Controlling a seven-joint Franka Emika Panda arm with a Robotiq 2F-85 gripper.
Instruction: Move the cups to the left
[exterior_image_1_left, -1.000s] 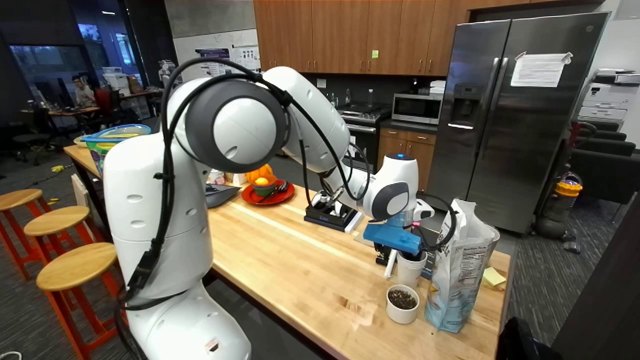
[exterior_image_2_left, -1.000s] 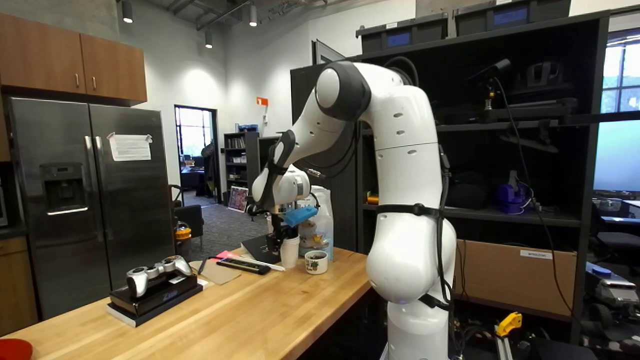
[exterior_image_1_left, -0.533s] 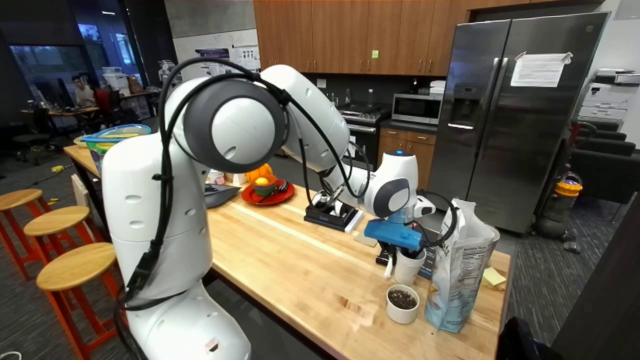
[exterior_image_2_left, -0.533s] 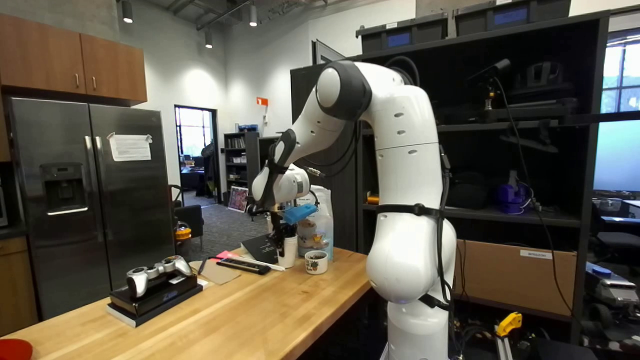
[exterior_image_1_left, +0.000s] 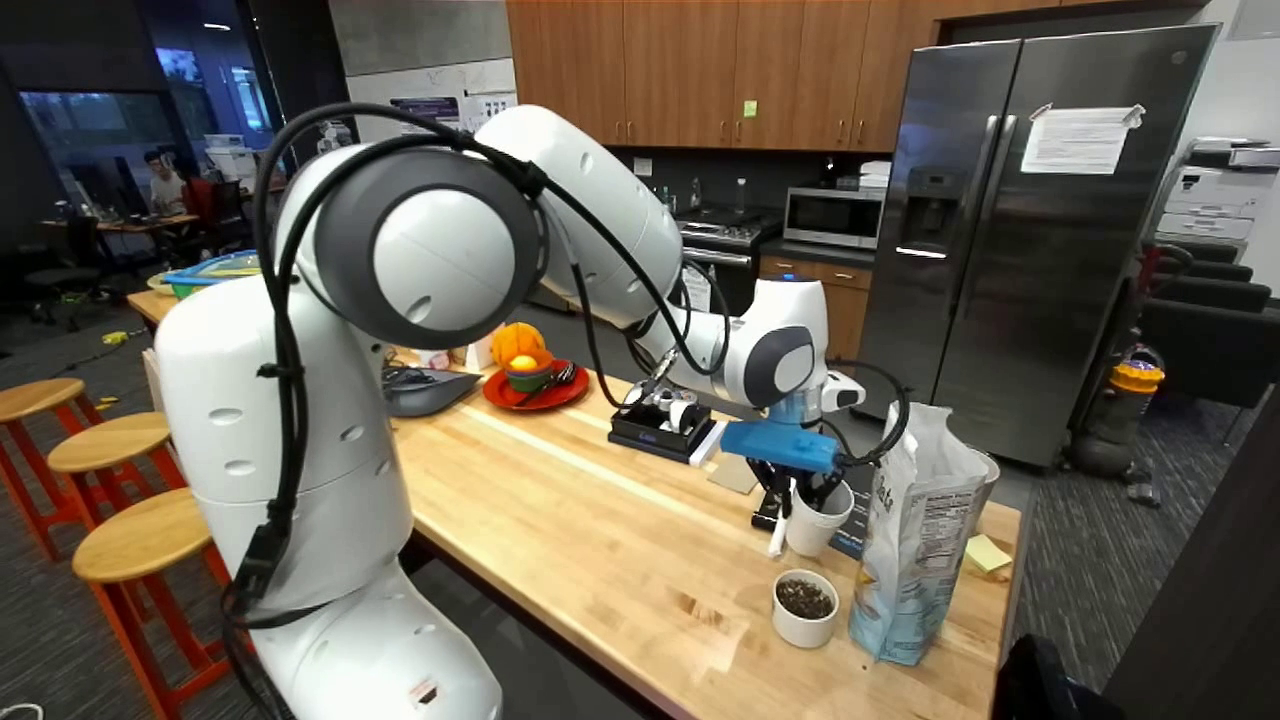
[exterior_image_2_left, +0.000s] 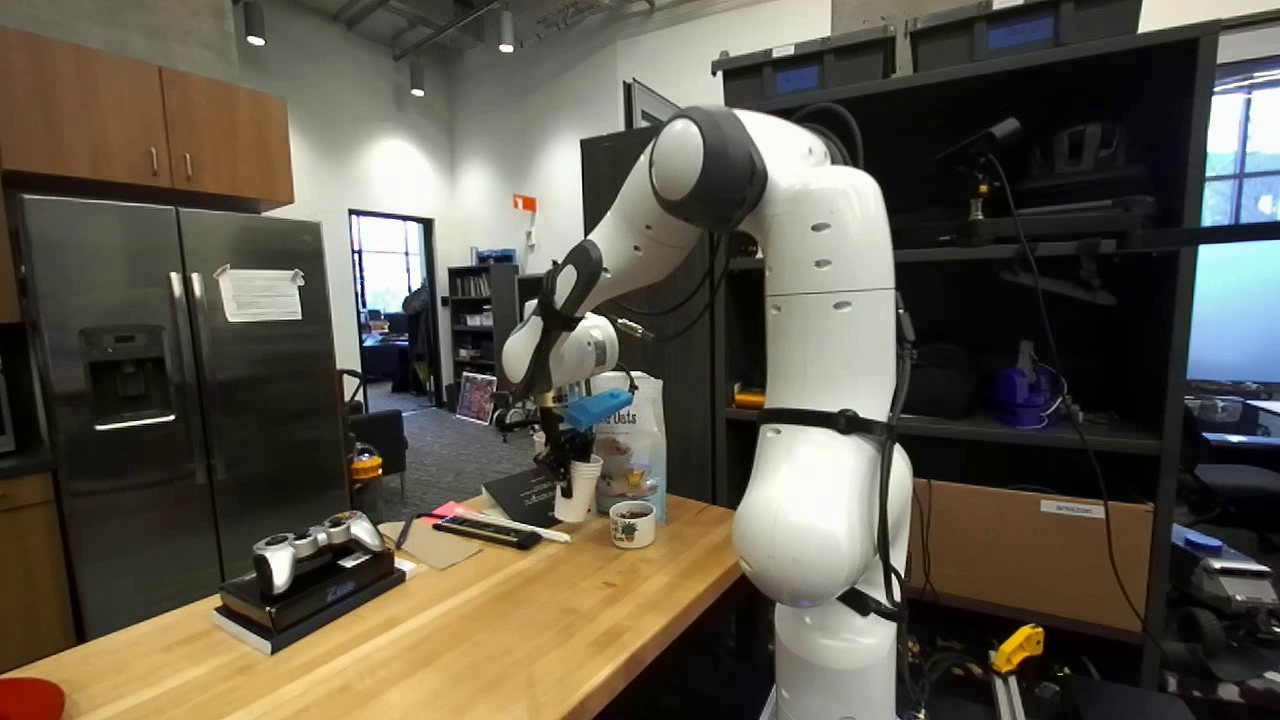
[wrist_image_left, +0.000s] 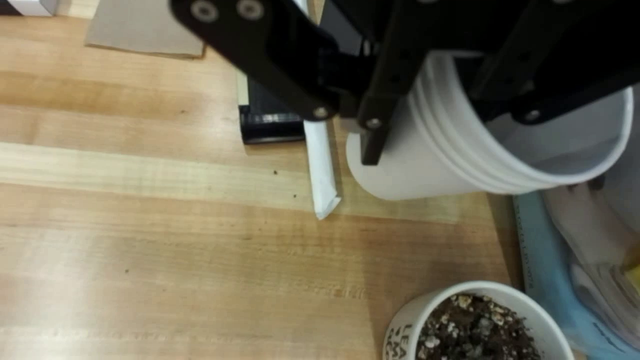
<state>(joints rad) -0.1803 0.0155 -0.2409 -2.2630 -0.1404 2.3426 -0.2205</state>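
Observation:
The white cups (wrist_image_left: 415, 172), nested in a stack with several rims showing, lean over in the wrist view with their mouth toward the right. My gripper (wrist_image_left: 432, 135) straddles the stack's wall: a finger (wrist_image_left: 372, 150) lies along the outside, while its partner reaches into the mouth, its tip hidden. Both exterior views show the stack (exterior_image_1_left: 814, 532) tilted under the gripper (exterior_image_1_left: 800, 500), close to the tabletop; whether its base still touches is hard to tell. In an exterior view the gripper (exterior_image_2_left: 574, 478) is closed over the rim of the stack (exterior_image_2_left: 586, 500).
A white pot of soil (exterior_image_1_left: 802, 606) stands just in front of the cups. The tall bag (exterior_image_1_left: 920, 550) is beside them. A white wrapped stick (wrist_image_left: 321, 175) and a black object (wrist_image_left: 272, 125) lie close by. A boxed controller set (exterior_image_2_left: 310, 565) sits further along the table.
The fingers have closed on the cup wall. The stack has gone from upright to tilted and shifted slightly upward and away from the pot, moving with the gripper as the arm rose.

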